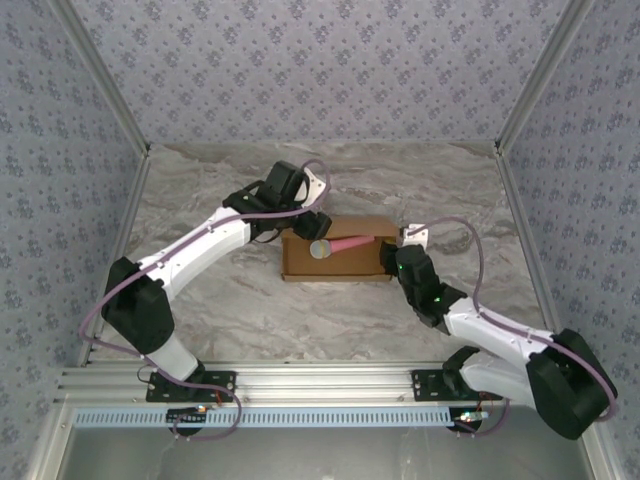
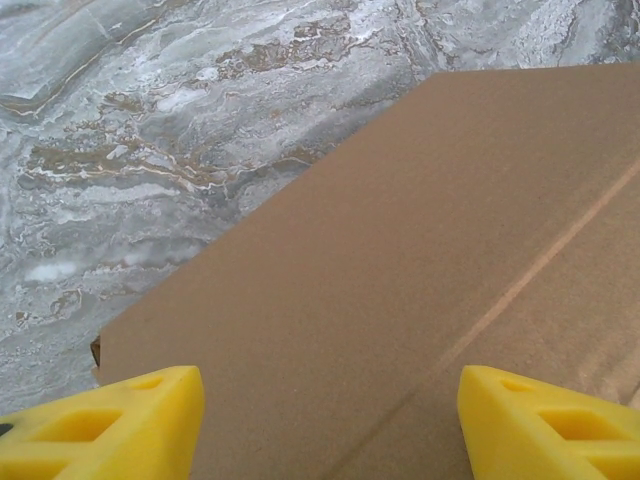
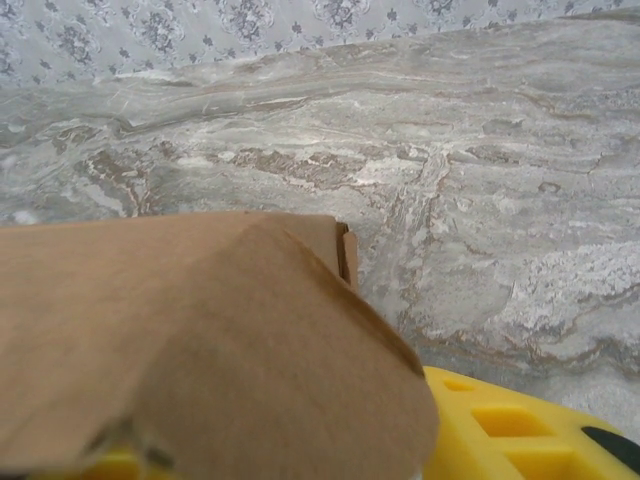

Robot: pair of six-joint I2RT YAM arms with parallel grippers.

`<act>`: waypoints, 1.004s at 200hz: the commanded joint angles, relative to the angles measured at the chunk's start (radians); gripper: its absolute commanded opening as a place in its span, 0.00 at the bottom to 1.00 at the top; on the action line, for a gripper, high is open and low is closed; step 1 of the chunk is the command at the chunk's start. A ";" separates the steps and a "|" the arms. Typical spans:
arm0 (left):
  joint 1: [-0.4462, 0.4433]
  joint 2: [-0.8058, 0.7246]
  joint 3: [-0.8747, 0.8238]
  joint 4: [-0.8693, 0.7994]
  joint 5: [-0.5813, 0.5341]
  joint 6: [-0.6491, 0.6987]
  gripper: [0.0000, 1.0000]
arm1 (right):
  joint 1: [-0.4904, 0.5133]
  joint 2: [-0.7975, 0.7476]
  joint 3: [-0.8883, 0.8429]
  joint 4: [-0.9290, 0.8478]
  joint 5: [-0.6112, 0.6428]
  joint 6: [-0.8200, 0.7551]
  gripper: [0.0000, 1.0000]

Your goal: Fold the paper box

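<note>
Hovering over paper box (image 1: 335,262), left hand (image 2: 330,405) spread wide, empty; right hand (image 1: 392,258) spread unclear.

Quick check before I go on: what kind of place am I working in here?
Probably a staged robot test booth, not a real room: wallpapered panels box in a marble-look tabletop, and an aluminium rail runs along its near edge.

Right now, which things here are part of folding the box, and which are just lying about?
For the job:
box
left gripper
right gripper

Lying about:
pink microphone, resting in the box
</note>
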 commanded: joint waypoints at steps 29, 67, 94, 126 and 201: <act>0.002 0.002 -0.027 0.035 0.030 -0.028 0.67 | 0.037 -0.236 -0.001 -0.433 0.018 0.101 0.53; 0.001 -0.003 -0.063 0.075 0.041 -0.047 0.66 | 0.039 -0.413 0.059 -0.695 0.030 0.134 0.54; 0.001 -0.008 -0.096 0.100 0.044 -0.060 0.66 | 0.038 -0.446 0.147 -0.777 0.036 0.107 0.54; 0.000 -0.026 -0.152 0.150 0.040 -0.082 0.65 | 0.030 -0.393 0.253 -0.788 0.009 0.054 0.55; -0.017 -0.042 -0.299 0.323 0.048 -0.153 0.65 | -0.143 0.003 0.450 -0.654 -0.293 -0.021 0.60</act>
